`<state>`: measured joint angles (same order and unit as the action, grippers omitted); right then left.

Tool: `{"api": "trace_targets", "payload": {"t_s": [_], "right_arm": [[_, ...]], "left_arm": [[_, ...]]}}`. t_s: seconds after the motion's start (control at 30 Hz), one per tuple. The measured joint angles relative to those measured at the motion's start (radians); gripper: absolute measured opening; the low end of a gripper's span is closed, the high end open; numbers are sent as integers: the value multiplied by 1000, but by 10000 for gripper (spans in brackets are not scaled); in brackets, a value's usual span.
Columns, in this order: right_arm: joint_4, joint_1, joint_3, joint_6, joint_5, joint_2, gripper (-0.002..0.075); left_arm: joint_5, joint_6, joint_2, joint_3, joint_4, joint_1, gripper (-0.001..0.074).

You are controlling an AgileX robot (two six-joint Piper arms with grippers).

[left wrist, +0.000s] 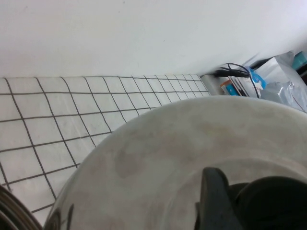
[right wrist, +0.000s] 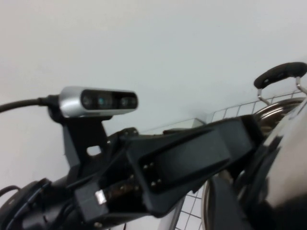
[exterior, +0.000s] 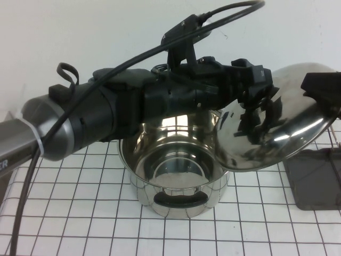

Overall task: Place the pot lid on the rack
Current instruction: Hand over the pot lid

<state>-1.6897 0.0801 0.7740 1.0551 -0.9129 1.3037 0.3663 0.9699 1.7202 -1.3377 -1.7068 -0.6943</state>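
Left tool (exterior: pixel 256 80) reaches across above the pot (exterior: pixel 173 176), closed on the tilted pot lid (exterior: pixel 287 133); right tool (exterior: pixel 322 88) sits at the lid's far rim, grip unclear, rack (exterior: pixel 311 181) below. Left wrist: lid (left wrist: pixel 192 158) fills lower right of view. Right wrist: lid (right wrist: pixel 288 158) close.
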Motion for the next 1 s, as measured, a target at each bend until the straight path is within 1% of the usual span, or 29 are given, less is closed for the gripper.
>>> {"api": "trace_targets", "payload": {"t_s": [0.13, 0.37, 0.8, 0.83, 0.9, 0.93, 0.97, 1.0], "right_arm": [[-9, -4, 0, 0, -6, 2, 248], [-9, -6, 0, 10, -13, 6, 186], [-7, -6, 0, 27, -14, 6, 183], [-5, -6, 0, 33, -14, 6, 181], [-5, -6, 0, 59, -19, 6, 95], [-3, -6, 2, 67, -12, 6, 70], [7, -6, 2, 72, 2, 9, 57], [13, -6, 2, 78, 8, 8, 53]], "left_arm": [[-2, -5, 13, -6, -22, -1, 323], [-4, -8, 17, -8, -37, -1, 326], [5, 75, 17, -8, -55, 1, 327], [7, 81, 17, -8, -55, 3, 339], [11, 100, 19, -8, -29, 8, 398], [22, 104, 22, -8, -23, 10, 442], [34, 108, 23, -8, -15, 10, 485], [41, 108, 23, -8, -13, 10, 512]]}}
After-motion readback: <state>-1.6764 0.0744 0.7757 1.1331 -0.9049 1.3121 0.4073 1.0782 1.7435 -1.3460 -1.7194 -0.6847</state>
